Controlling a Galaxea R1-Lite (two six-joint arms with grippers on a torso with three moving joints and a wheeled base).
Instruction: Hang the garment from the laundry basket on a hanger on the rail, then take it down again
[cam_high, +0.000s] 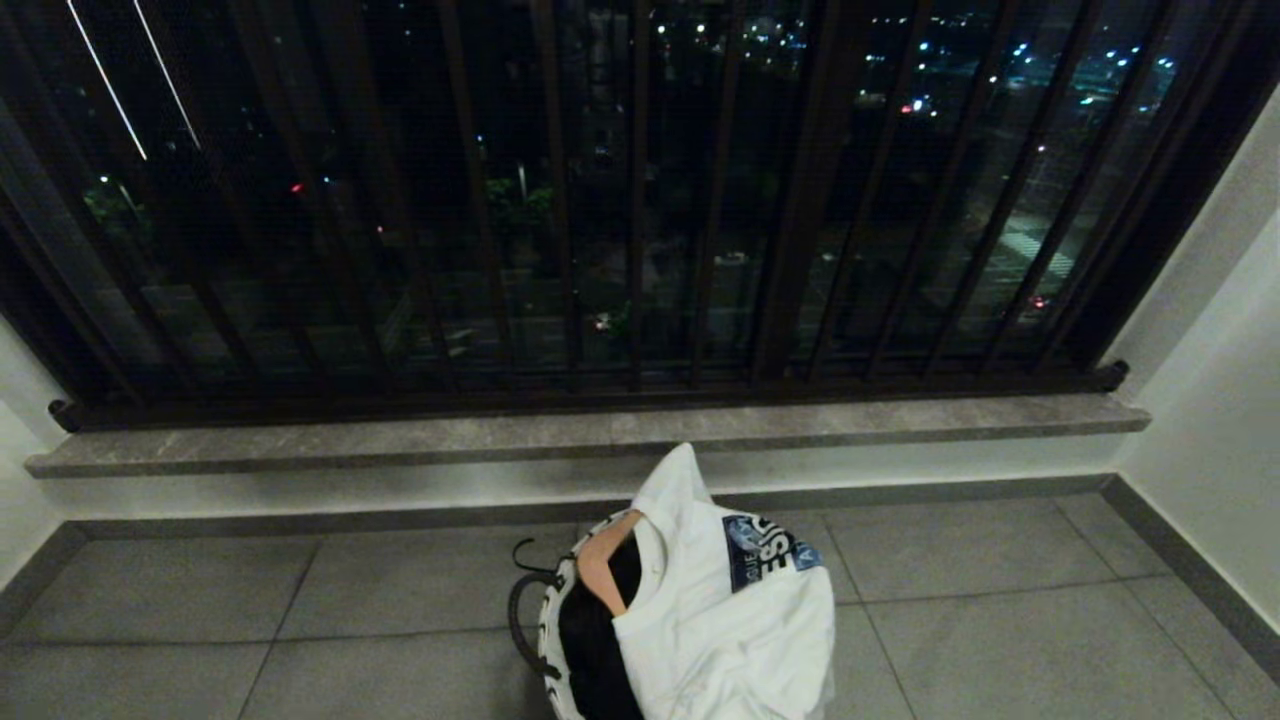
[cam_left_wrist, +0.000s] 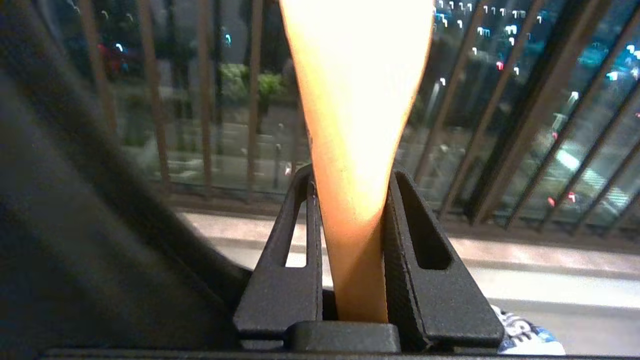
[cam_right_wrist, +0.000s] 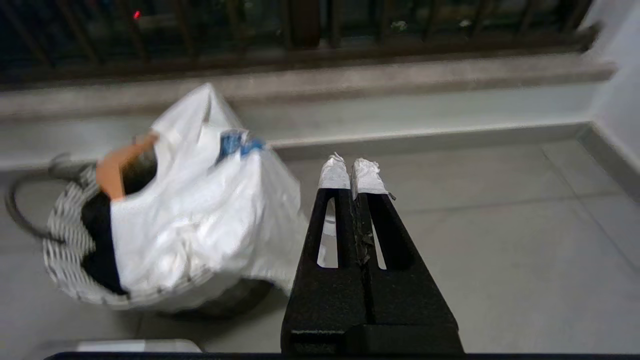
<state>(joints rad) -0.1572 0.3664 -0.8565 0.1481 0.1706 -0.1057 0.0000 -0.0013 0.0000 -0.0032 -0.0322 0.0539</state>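
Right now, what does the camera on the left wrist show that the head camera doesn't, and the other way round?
Only the left wrist view shows the left claw, clamped on a pale wooden hanger arm. Only the head view shows the laundry basket on the tiled floor, with the white T-shirt draped over it and no claw in sight. Both show the dark window bars, the stone sill and the city lights beyond.

- head view looks down from above at the laundry basket (cam_high: 552, 640) near the window grille (cam_high: 640, 200).
- right wrist view faces the same basket (cam_right_wrist: 65, 250), lower and nearer.
- left wrist view looks level at the grille (cam_left_wrist: 525, 125), close.
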